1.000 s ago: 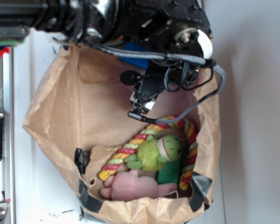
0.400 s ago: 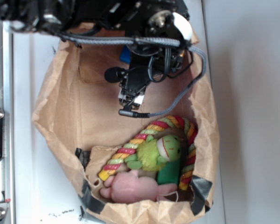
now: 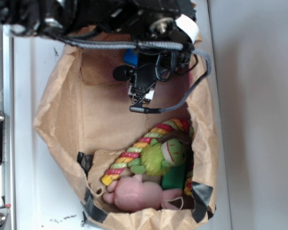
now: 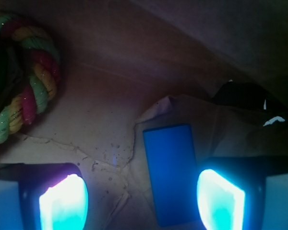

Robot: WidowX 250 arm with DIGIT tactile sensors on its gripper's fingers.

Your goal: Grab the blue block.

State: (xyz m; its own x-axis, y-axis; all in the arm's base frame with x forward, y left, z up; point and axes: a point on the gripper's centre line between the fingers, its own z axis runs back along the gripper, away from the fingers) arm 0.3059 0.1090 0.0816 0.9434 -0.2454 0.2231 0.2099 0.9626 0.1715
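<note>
Blue block between spread gripper fingers in paper bag

Blue block lies flat on the brown paper floor in the lower centre of the wrist view, its long axis running up and down the frame. The gripper has its fingers apart: one glowing pad sits at lower left, the other at lower right. The block lies between them, close beside the right pad; contact cannot be confirmed. A multicoloured rope ring occupies the upper left of the wrist view.

In the exterior view, the gripper sits inside the open paper bag, in the upper centre of the frame. A small portion of the block shows beside the arm. A green plush toy and a pink plush toy lie at the lower end of the bag, well apart from the gripper.
</note>
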